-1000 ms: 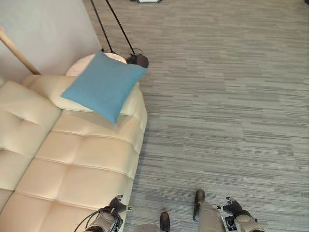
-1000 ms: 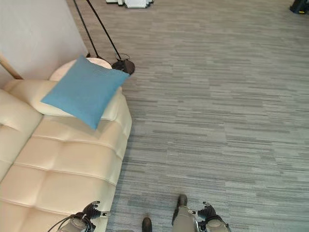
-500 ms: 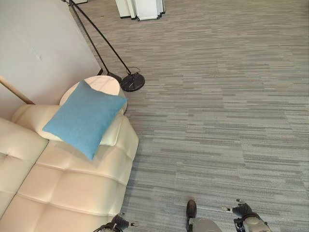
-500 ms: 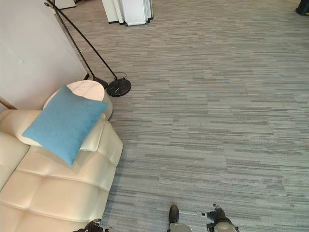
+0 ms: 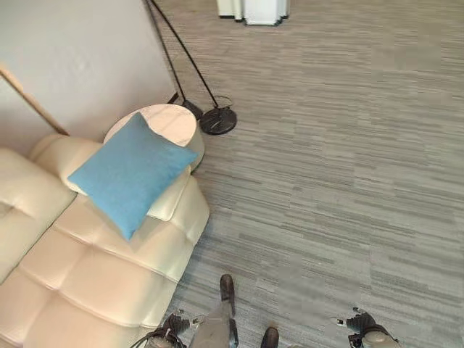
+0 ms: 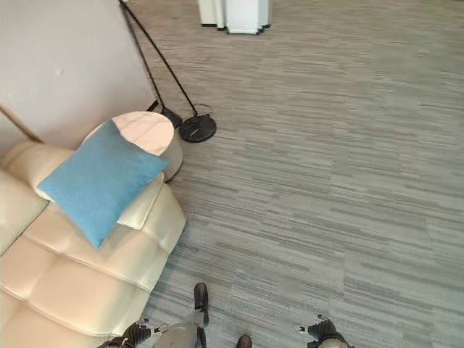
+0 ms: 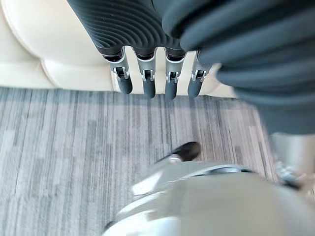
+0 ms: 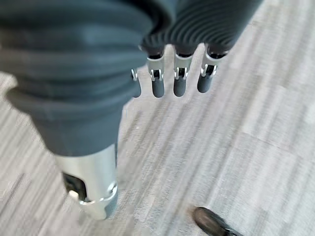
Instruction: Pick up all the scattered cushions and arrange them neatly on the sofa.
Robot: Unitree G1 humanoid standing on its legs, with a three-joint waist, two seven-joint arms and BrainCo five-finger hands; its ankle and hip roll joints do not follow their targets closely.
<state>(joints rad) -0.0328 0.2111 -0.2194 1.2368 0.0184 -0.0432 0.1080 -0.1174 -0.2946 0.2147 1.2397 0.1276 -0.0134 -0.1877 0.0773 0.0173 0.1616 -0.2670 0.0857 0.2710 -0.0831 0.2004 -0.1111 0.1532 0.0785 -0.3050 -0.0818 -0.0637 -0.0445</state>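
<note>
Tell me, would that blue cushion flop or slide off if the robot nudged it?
The cushion looks plump and soft, so it would probably sag rather than stay stiff. It lies tilted over the sofa's armrest, one corner over the round side table, so a push might well slide it off the smooth upholstery. It is likely light for its size.

We see blue on cream.
A plain blue cushion [image 5: 130,174], a cream sofa [image 5: 94,275], and grey-streaked floor [image 5: 333,181].
</note>
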